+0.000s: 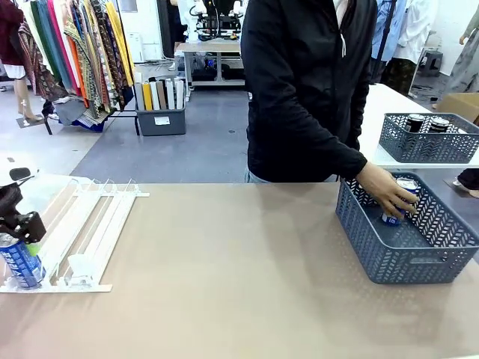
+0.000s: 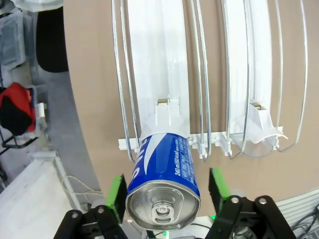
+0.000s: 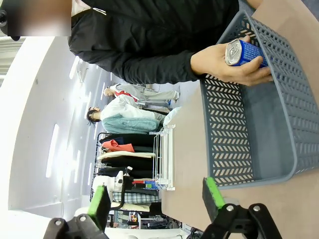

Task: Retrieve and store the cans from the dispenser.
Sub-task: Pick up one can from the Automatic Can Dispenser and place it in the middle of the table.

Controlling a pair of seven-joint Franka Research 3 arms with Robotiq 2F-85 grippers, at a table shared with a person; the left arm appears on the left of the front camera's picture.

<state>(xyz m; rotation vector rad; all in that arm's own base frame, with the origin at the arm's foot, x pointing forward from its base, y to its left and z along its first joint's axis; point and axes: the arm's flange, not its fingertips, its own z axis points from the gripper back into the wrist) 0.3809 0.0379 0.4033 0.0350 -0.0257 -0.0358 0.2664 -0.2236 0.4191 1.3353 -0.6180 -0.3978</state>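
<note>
Two cans in play: a blue can (image 2: 164, 172) at the dispenser (image 1: 86, 228); a second blue can (image 1: 408, 187) in the person's hand (image 1: 382, 191).
Dispenser position: at the left edge of the table (image 1: 239, 269), front stops toward the robot's edge.
Blue can position: foot of the outermost lane, at the dispenser's front left corner, against the front stop.
Can axis: long axis is roughly upright; silver top faces the left wrist, base points down.
Left gripper (image 2: 167, 191): jaws apart, one green pad on each side of the can body; a thin gap shows at one pad, so no clamp is confirmed.
Critical relation: can lies directly between the pads, axis in line with the fingers; closing across the can's width is judged the next action.
Right gripper (image 3: 157, 199): jaws wide apart, nothing between them, near the grey-blue basket (image 1: 408, 258) at the table's right edge.
Second blue can position: held inside the basket.
Nearer arm: left arm for the dispenser can; the basket lies well apart from it, across the table.
</note>
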